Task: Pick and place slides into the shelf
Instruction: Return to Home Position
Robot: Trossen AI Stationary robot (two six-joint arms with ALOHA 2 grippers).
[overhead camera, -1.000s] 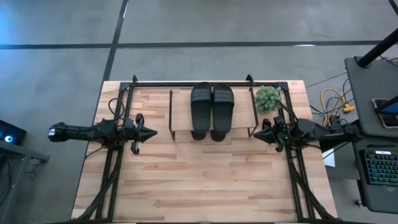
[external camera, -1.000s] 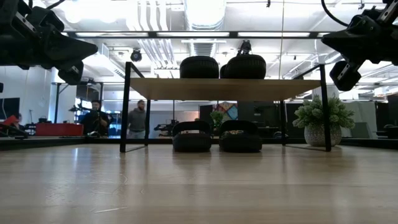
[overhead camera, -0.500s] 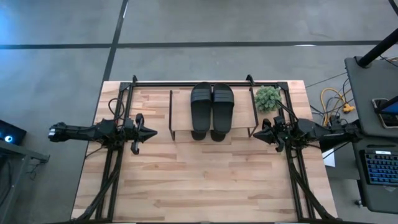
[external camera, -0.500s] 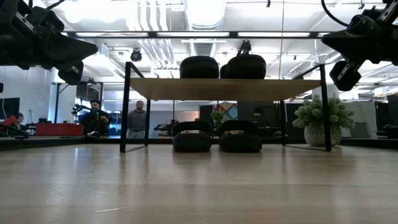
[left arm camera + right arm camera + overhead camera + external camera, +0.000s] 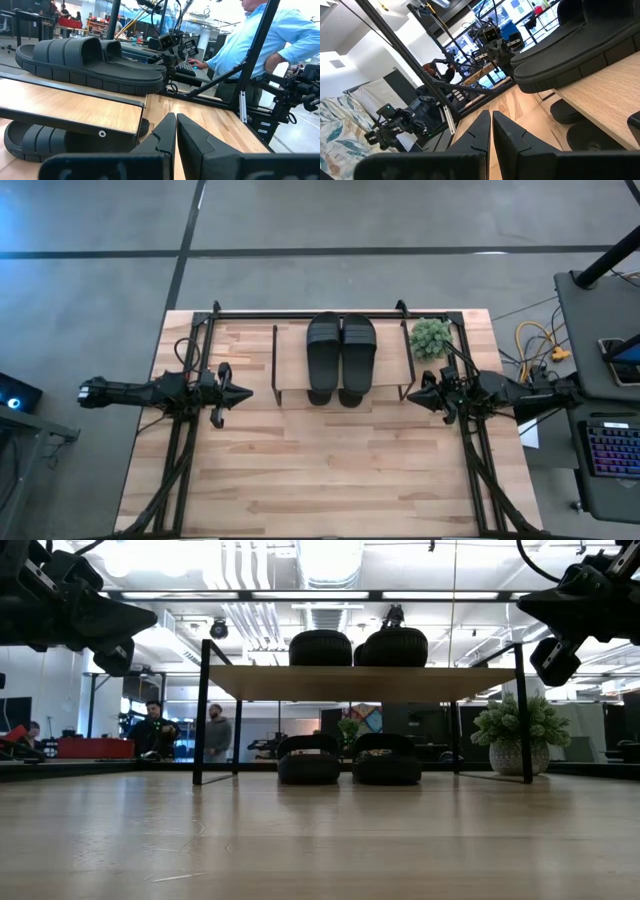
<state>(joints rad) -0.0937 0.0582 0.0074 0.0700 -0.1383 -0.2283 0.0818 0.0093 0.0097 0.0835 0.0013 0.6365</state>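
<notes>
Two slides (image 5: 341, 350) lie atop the shelf (image 5: 290, 360) and two beneath it, lengthwise near-to-far, while the left arm (image 5: 165, 391) and right arm (image 5: 492, 393) flank it, the right one nearer, both jaws pressed together and aimed inward.

potted plant (image 5: 431, 337) | keyboard (image 5: 612, 448) | yellow cables (image 5: 535, 340) | person in blue shirt (image 5: 260, 45)

Two slides (image 5: 324, 345) lie on the shelf (image 5: 291, 360), two beneath, with my left gripper (image 5: 245, 392) and right gripper (image 5: 410, 396) flanking it, plant (image 5: 431, 337) at its right.
</notes>
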